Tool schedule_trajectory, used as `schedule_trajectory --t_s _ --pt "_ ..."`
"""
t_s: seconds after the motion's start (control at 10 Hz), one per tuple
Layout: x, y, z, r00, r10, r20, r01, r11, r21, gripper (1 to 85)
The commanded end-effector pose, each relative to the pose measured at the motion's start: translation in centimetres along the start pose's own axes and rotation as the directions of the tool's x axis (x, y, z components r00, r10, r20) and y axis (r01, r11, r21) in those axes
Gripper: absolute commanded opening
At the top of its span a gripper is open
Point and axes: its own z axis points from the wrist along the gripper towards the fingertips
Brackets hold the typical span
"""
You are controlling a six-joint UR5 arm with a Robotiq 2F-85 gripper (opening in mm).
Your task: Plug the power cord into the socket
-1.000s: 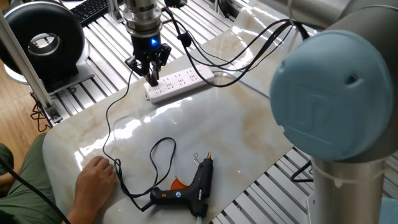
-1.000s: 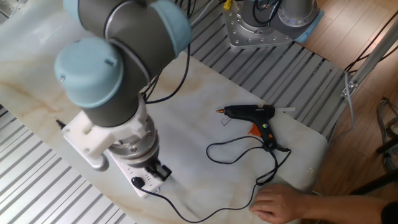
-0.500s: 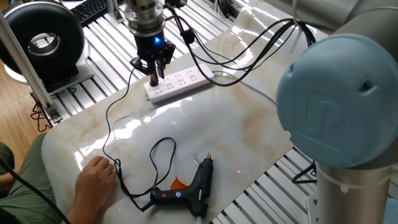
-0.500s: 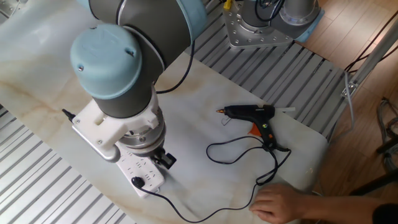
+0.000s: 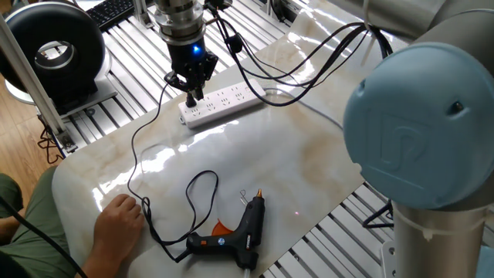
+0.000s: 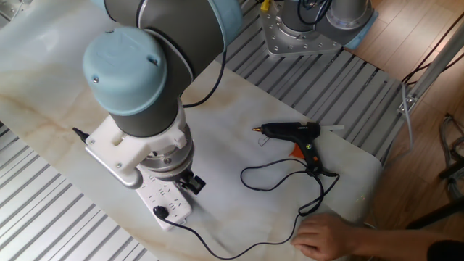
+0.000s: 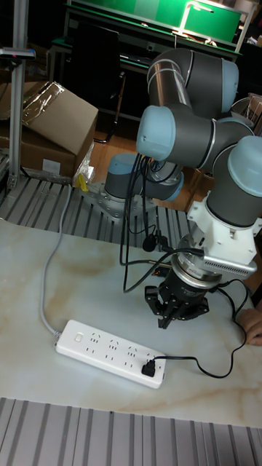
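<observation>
While the plug [image 7: 149, 368] sits in the socket [image 7: 109, 352], the tool [image 7: 166, 321] hangs released just above, holding nothing.

A person's hand [image 5: 117, 224] and glue gun [image 5: 235, 231] crowd the table's [image 5: 309, 154] near edge.

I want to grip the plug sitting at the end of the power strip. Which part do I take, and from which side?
Take the plug by its short black body, coming straight down from above, where the gripper already hangs. It stands up from the power strip's end outlet, and its cord runs off sideways, so probably close the fingers across the cord's line.
</observation>
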Motion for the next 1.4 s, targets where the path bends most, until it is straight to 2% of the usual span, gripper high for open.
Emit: schedule_trajectory --t_s 0.0,0.1,0.2,0.4,0.5,0.8,0.9,1.0,1.1,1.3 --pt "-1.4 1.3 -0.2 0.996 -0.062 0.057 0.065 0.997 -0.050 19.0" --pt "-2.5 1.6 -0.3 0.993 -0.069 0.099 0.075 0.995 -0.058 19.0" --pt "-3.2 1.6 -0.4 0.989 -0.074 0.126 0.081 0.995 -0.057 19.0" --pt "-2.3 1.9 -0.3 0.990 -0.101 0.095 0.108 0.992 -0.068 19.0" --pt "0.1 0.9 -0.9 0.991 -0.110 0.076 0.115 0.992 -0.058 19.3" --pt "4.1 -2.1 -1.7 0.994 -0.108 0.026 0.108 0.994 0.021 17.3" --pt "5.2 -2.8 -1.8 0.995 -0.100 0.015 0.099 0.994 0.036 13.7" --pt "6.0 -3.4 -1.1 0.995 -0.095 0.022 0.095 0.995 0.031 10.3" --pt "5.7 -3.0 -0.2 0.992 -0.114 0.047 0.114 0.993 -0.010 15.7" --pt "6.4 -1.4 -0.2 1.000 -0.011 0.011 0.012 0.997 -0.071 13.3"
